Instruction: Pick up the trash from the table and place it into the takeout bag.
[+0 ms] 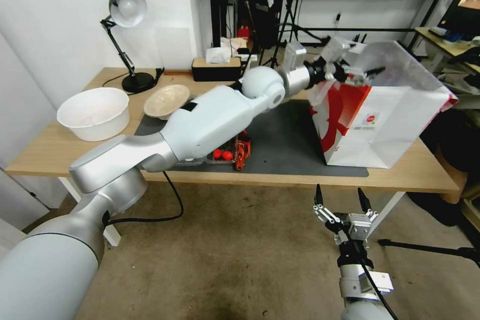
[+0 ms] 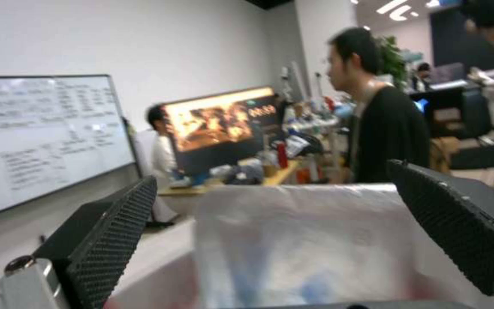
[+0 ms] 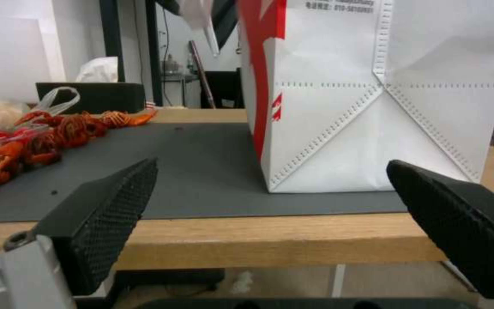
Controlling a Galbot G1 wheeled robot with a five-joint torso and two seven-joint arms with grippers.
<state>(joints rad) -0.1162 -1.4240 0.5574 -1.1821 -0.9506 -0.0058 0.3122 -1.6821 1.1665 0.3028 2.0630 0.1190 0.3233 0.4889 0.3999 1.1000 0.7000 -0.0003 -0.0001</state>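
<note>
Trash (image 1: pixel 242 150) lies on the table (image 1: pixel 50 152), left of the bag (image 1: pixel 385 120), at the front edge of the dark mat (image 1: pixel 280 145): a red crushed piece with small red bits beside it, partly hidden under the left arm. From the right wrist view it looks like a tangle of red-orange scraps (image 3: pixel 35 137) with a clear plastic loop. I judge it light but stiff and brittle, so a hold across the thickest part of the bundle seems best, not on the loose thin ends. A beige bowl (image 1: pixel 166 100) stands further left of the bag, near the back of the mat; it looks stiff and light, best taken at the rim.

Left gripper (image 1: pixel 350 71) is above the open mouth of the bag, at its left rim, fingers spread apart and holding nothing. Right gripper (image 1: pixel 341 201) is a little above table height, in front of the bag, also spread wide and empty.

A white basin (image 1: pixel 94 112) and a desk lamp (image 1: pixel 125 35) stand far left of the bag.
</note>
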